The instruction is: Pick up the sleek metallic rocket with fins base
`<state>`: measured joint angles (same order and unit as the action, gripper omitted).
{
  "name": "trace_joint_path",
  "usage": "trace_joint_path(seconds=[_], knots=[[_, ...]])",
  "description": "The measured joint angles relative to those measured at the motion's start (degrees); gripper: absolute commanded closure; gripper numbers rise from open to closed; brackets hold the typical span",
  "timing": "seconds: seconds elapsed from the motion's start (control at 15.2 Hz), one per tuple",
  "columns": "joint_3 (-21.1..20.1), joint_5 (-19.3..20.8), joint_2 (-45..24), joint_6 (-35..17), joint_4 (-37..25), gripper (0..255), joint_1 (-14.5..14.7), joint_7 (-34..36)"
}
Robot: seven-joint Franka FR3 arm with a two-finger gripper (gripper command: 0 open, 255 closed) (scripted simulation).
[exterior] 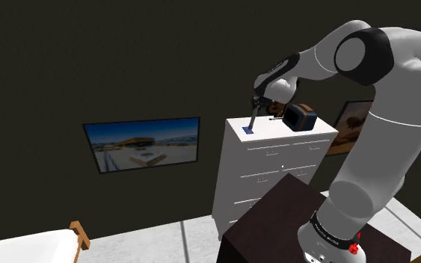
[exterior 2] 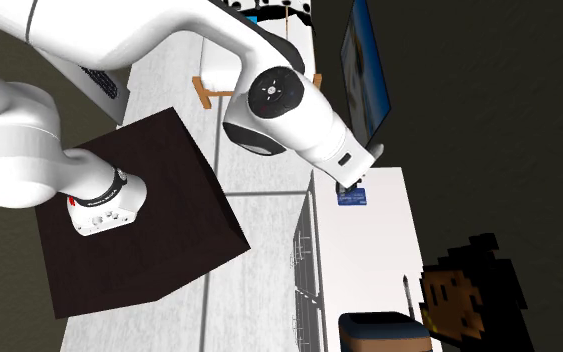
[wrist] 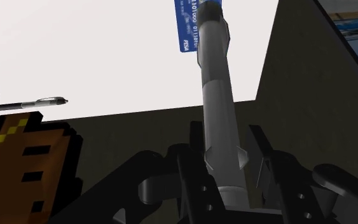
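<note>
A slim grey metallic rocket with small fins near its base is clasped between my black fingers, and the gripper is shut on its finned end. Its far end points at a blue card lying on the white dresser top. In the shoulder view the gripper hangs over the dresser, with the rocket slanting down to the blue card. Whether the tip touches the card cannot be told.
A thin pen-like stick lies on the dresser, and a blocky brown pixelated object is on the wall behind the dresser. A dark box with orange trim sits at its far end. A wall screen hangs in the shoulder view's left, above a bed corner.
</note>
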<state>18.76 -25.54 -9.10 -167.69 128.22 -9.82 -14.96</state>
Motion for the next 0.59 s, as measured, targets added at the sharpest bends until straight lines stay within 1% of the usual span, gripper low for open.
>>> trace_joint_path(seconds=[0.46,0.59], knots=[[3.0,7.8,4.1,4.3,-0.7,255,2.0,6.5],[3.3,9.2,4.7,5.5,-1.3,255,2.2,7.7]])
